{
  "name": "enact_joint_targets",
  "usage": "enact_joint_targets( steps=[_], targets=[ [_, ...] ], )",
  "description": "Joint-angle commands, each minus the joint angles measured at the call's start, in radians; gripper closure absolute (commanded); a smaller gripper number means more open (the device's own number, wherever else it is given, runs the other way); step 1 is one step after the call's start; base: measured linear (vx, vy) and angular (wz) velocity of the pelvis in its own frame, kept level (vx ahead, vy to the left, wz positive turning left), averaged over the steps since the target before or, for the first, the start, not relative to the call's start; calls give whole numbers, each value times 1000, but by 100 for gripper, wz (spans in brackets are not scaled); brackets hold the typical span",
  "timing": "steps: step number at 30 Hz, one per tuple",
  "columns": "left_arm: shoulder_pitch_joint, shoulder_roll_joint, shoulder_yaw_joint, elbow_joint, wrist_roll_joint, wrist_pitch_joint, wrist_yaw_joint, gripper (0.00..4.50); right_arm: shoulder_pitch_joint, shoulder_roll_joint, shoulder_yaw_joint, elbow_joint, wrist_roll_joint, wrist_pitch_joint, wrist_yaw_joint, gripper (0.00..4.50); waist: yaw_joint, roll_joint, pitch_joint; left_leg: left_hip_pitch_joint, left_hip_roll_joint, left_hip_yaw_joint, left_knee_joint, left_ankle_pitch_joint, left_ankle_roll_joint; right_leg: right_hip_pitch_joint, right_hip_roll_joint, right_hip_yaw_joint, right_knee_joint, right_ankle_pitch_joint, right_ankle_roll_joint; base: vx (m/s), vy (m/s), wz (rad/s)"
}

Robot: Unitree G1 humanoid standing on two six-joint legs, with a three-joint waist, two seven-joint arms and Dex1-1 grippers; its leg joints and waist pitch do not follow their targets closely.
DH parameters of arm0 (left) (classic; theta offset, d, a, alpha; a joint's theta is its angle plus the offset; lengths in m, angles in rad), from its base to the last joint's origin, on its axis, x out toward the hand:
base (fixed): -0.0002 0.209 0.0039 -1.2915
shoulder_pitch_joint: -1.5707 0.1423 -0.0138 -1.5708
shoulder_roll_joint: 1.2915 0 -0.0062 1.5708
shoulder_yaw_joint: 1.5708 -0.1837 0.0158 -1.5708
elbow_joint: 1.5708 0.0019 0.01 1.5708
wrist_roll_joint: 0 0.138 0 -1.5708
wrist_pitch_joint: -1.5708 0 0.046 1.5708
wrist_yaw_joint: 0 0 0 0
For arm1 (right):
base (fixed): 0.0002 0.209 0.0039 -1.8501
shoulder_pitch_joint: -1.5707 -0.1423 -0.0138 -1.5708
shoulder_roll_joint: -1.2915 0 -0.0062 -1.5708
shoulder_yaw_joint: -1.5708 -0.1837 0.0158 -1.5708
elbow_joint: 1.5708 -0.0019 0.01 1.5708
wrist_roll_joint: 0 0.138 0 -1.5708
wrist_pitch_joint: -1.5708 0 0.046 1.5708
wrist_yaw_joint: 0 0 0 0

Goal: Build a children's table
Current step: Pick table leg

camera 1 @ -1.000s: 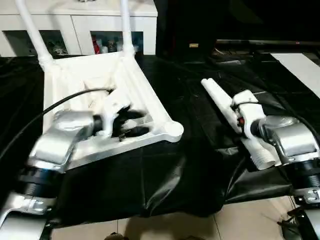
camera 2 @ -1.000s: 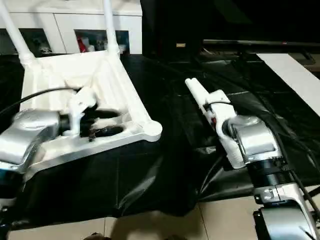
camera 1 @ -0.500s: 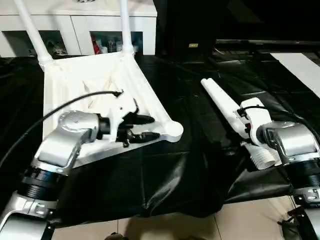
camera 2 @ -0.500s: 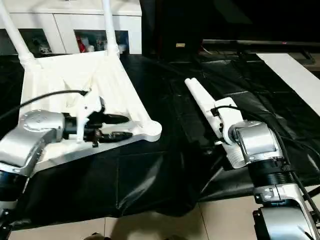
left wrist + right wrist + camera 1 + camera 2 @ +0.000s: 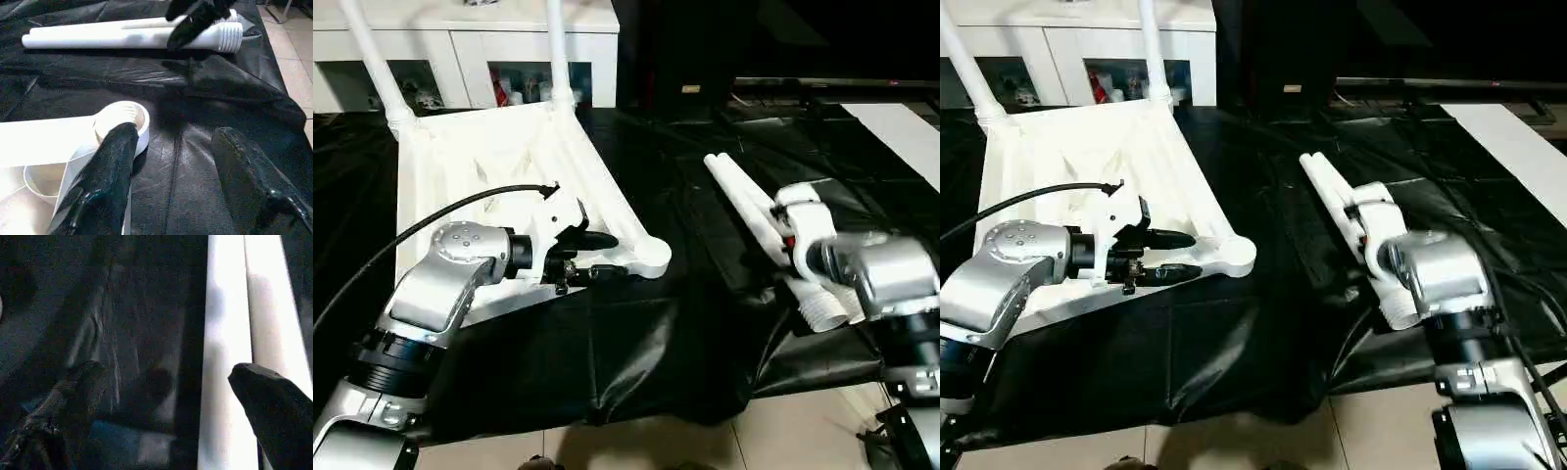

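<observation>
The children's table top [image 5: 475, 162] lies upside down on the black sheet, with two legs [image 5: 558, 49] standing in its far corner sockets. My left gripper [image 5: 607, 257] is open at the near rim, just short of the empty near right corner socket [image 5: 122, 117]. One of its fingers [image 5: 105, 181] lies over the rim and the other over the sheet, with nothing held. Two loose legs [image 5: 744, 196] lie side by side to the right. My right gripper [image 5: 171, 377] hovers over them, open wide, one finger [image 5: 274, 401] above a leg.
A black sheet [image 5: 636, 343] covers the work table, rumpled near the loose legs' threaded ends [image 5: 822, 311]. A white cabinet [image 5: 470, 39] stands behind the table top. A flat white board [image 5: 901, 132] lies at the far right. Tile floor [image 5: 803, 431] shows at the front edge.
My left gripper has moved only slightly at the near rim beside the corner socket. My right wrist has turned a little above the loose legs.
</observation>
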State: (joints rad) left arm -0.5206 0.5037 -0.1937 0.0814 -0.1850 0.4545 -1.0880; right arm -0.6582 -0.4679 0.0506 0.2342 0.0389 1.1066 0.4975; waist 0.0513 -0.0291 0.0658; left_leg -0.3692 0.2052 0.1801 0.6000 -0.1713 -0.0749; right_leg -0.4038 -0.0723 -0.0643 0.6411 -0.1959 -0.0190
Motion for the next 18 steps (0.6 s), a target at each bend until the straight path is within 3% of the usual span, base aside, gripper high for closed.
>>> enact_joint_targets(
  steps=[1,4,13,14,18],
  targets=[
    [3,11,-4,-26,10,-8,12,173,-21,-4,-39,18,-7,-25,-46,0,2,-5,-73,13,17,-1,-61,-157,-33,53,-53,52,-83,-190,-173,0,0,0],
    [6,10,-5,-24,11,-11,17,173,-12,-19,-19,69,-44,-63,-75,0,4,-3,-73,13,15,0,-61,-150,-40,51,-54,51,-84,-201,-169,0,0,0],
    [9,7,-15,-21,15,-18,22,173,42,-31,23,90,-50,-46,-62,0,6,-4,-72,11,14,0,-60,-160,-33,53,-53,50,-87,-210,-160,0,0,0],
    [9,11,-17,-21,15,-19,20,173,49,-21,27,61,-30,-31,-46,0,5,1,-73,12,14,-1,-60,-162,-35,53,-51,50,-87,-210,-160,0,0,0],
    [5,14,-19,-16,16,-22,17,173,43,-3,20,11,8,-1,-20,0,2,2,-73,12,15,-2,-61,-167,-32,54,-51,50,-86,-197,-160,0,0,0]
  ],
)
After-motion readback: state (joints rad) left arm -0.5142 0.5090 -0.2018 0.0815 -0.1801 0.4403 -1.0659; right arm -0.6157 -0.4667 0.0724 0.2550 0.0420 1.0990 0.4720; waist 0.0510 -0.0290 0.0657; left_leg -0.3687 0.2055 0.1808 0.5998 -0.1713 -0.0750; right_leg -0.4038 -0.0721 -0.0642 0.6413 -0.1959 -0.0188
